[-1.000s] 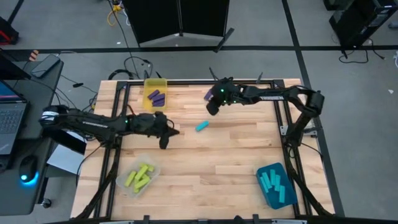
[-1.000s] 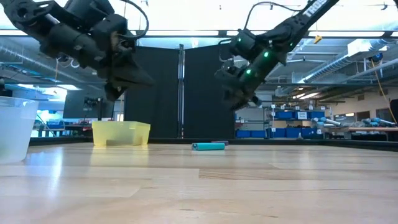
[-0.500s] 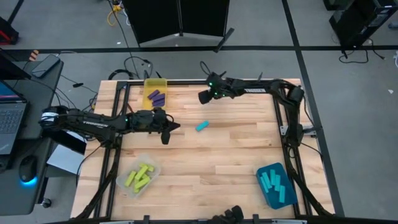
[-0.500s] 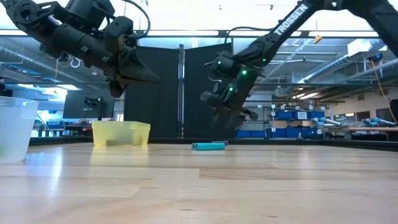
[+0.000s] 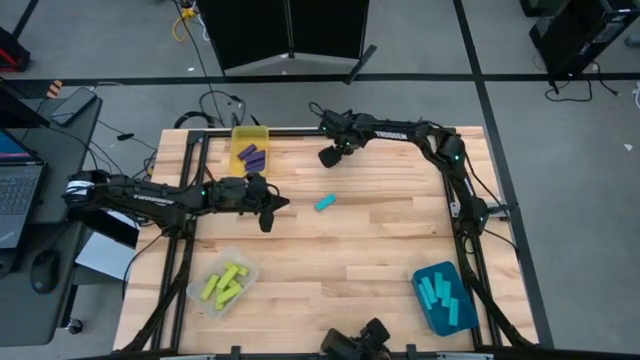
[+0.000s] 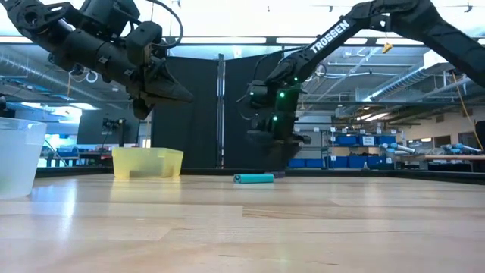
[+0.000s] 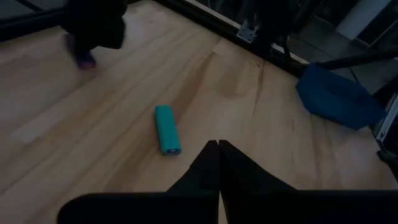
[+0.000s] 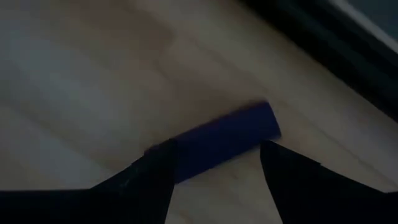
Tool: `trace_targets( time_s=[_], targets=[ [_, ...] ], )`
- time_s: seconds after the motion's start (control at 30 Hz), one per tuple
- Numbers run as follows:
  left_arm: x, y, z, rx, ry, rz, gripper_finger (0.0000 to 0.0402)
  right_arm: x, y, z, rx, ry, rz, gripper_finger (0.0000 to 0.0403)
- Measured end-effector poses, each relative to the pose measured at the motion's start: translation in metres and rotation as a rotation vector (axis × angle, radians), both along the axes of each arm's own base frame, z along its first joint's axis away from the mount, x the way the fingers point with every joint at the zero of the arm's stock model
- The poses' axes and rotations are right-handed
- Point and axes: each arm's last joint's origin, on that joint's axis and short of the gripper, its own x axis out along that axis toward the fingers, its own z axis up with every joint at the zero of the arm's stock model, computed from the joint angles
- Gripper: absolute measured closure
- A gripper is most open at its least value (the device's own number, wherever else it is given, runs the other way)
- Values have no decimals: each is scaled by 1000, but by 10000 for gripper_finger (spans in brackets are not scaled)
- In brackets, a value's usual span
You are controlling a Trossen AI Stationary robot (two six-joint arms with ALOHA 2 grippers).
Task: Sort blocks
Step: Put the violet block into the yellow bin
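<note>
L gripper (image 5: pixel 268 212) sat pinched shut, empty, mid-table; cyan block (image 5: pixel 324 204) lay just beside it. R gripper (image 8: pixel 214 165), fingers wide, straddled purple block (image 8: pixel 227 138) nr far edge. Looked light, stiff, prob slick: grip across long sides, mid-length.

Glossy wood table (image 5: pixel 330 250); translucent plastic bin (image 6: pixel 148 162)

Overhead views evenly lit; wrist views dim, right wrist blurred.

Cyan block (image 5: pixel 324 204) – purple block (image 8: pixel 225 140) – yellow bin (image 5: pixel 250 150) – teal bin (image 5: pixel 444 299).
</note>
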Motion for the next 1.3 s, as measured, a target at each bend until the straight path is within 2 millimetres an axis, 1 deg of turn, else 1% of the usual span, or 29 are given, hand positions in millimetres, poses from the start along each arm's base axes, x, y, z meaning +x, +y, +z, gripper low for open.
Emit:
trace_targets(
  time_s=[0.13, 0.23, 0.33, 0.47, 0.53, 0.57, 0.6, 0.67, 0.8, 0.87, 0.93, 1.0, 1.1, 1.3],
  targets=[
    [0, 0, 0, 0, -1, 0, 396, -10, 6, 11, 37, 121, 113, 162],
    [0, 0, 0, 0, -2, 0, 396, -19, 13, 29, 32, 171, 170, 162],
    [0, 0, 0, 1, -2, 2, 396, -28, 19, 43, 46, 228, 187, 162],
    [0, 0, 0, 2, -2, 6, 396, -38, 25, 52, 59, 256, 193, 161],
    [0, 0, 0, 3, -2, 7, 396, -42, 27, 49, 59, 262, 209, 162],
    [0, 0, 0, 6, -1, 6, 396, -44, 27, 46, 59, 274, 247, 164],
    [0, 0, 0, 14, 0, 5, 396, -46, 28, 42, 60, 296, 313, 165],
    [0, 0, 0, 38, 5, -3, 396, -48, 29, 38, 45, 339, 513, 167],
    [0, 0, 0, 76, 12, -17, 396, -47, 29, 38, -24, 389, 871, 169],
    [0, 0, 0, 79, 14, -18, 396, -45, 27, 38, -57, 409, 1009, 169],
    [0, 0, 0, 86, 15, -20, 396, -42, 23, 38, -109, 413, 1109, 170],
    [0, 0, 0, 104, 19, -27, 396, -42, 20, 39, -136, 415, 1186, 170],
    [0, 0, 0, 123, 22, -34, 396, -41, 18, 39, -152, 400, 1256, 170],
    [0, 0, 0, 147, 27, -43, 396, -43, 10, 39, -161, 338, 1271, 170]
  ],
)
